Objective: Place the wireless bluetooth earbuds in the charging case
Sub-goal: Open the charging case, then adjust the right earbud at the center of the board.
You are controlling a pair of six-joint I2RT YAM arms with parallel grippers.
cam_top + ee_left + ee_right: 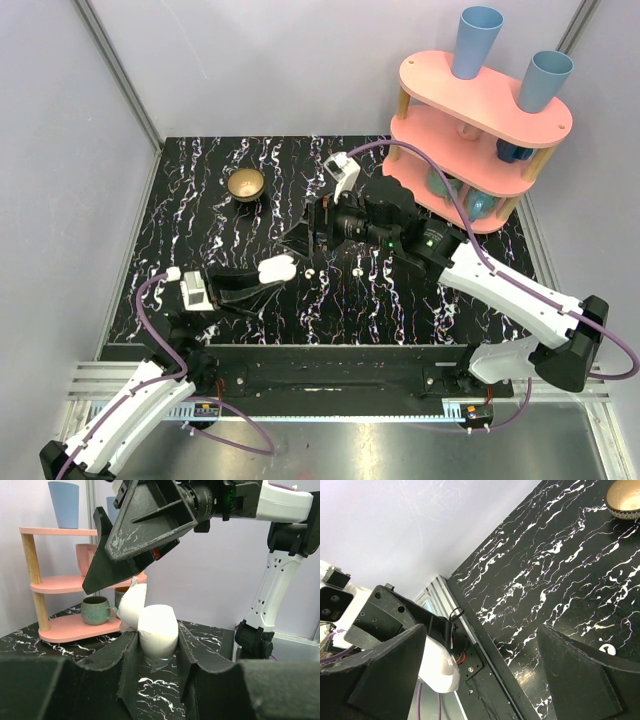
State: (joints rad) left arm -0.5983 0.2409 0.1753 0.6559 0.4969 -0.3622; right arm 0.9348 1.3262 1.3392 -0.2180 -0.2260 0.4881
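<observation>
The white charging case [277,268] stands with its lid open, gripped at the sides by my left gripper [265,276]. In the left wrist view the case [157,629] sits between the two fingers and is held above the table. My right gripper [301,240] is open and empty, hovering just above and beyond the case. It fills the top of the left wrist view [137,530]. Two tiny white earbuds lie on the table right of the case, one close [311,270] and one farther [357,270]. The right wrist view shows the case [437,667] and one earbud [606,649].
A brass bowl [245,184] stands at the back left of the black marble table [200,200]. A pink three-tier shelf [480,120] with blue cups and mugs stands at the back right, close behind the right arm.
</observation>
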